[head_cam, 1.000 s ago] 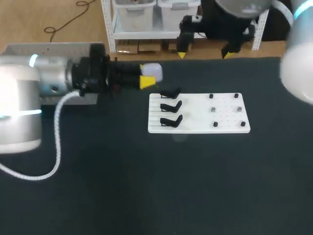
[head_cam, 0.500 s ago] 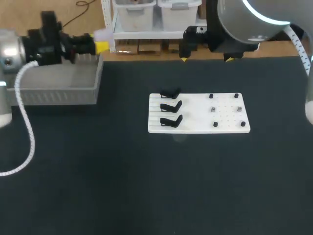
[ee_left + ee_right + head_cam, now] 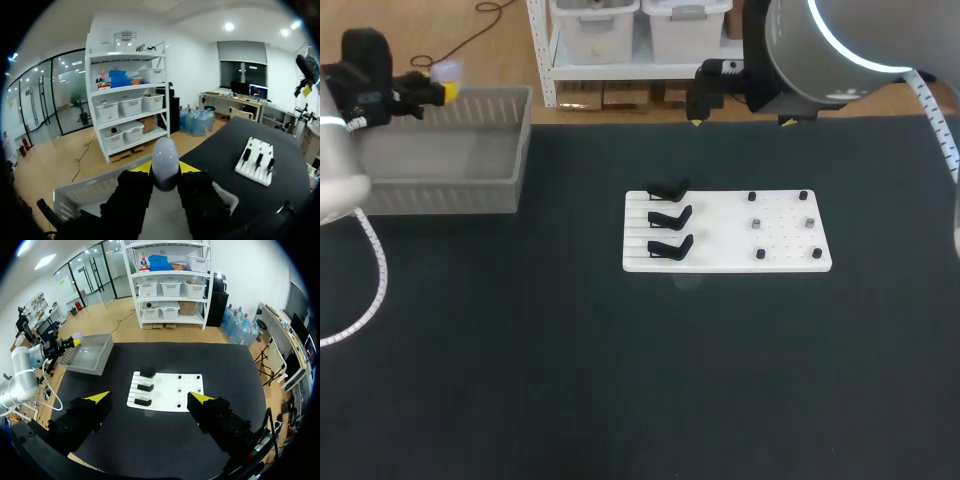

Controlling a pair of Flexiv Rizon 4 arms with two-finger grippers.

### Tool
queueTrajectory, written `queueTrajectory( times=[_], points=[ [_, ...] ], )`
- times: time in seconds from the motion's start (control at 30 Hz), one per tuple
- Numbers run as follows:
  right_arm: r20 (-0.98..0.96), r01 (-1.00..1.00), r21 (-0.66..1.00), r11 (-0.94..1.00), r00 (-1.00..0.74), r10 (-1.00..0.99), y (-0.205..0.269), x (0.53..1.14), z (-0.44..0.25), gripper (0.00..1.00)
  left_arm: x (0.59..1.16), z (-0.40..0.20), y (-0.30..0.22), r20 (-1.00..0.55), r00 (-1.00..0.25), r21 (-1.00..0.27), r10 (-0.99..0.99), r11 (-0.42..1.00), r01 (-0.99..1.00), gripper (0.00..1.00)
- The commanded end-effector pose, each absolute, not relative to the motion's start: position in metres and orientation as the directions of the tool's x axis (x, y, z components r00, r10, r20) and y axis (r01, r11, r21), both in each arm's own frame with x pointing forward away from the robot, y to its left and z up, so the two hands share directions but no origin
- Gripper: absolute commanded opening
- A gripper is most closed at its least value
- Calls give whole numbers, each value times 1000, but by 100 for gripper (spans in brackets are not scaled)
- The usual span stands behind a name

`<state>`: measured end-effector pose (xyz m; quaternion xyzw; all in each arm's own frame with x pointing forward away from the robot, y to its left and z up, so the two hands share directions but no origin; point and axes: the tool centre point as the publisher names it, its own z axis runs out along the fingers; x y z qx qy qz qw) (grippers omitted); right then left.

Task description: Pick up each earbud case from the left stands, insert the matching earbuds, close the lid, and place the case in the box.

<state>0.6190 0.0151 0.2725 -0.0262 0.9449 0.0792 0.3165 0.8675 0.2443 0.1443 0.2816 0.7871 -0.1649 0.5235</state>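
White earbud case [image 3: 165,156] sits clamped in the left gripper [image 3: 165,172] over the grey box [image 3: 450,190]. The right gripper [image 3: 149,397] hangs wide open, high above the white board [image 3: 785,240] and its three black stands [image 3: 670,217].

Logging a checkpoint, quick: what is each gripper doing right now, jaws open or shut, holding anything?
Left gripper: shut on the earbud case.
Right gripper: open, holding nothing.
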Motion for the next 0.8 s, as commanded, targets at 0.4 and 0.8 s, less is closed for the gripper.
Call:
queueTrajectory(
  times=[0.4,0.8],
  points=[
    [-611,-100,136,986,-792,4,14,617,271,100,874,144,251,-914,-297,94,278,854,512,100],
    [-611,-100,136,986,-792,4,14,617,271,100,874,144,251,-914,-297,94,278,854,512,100]
  ],
)
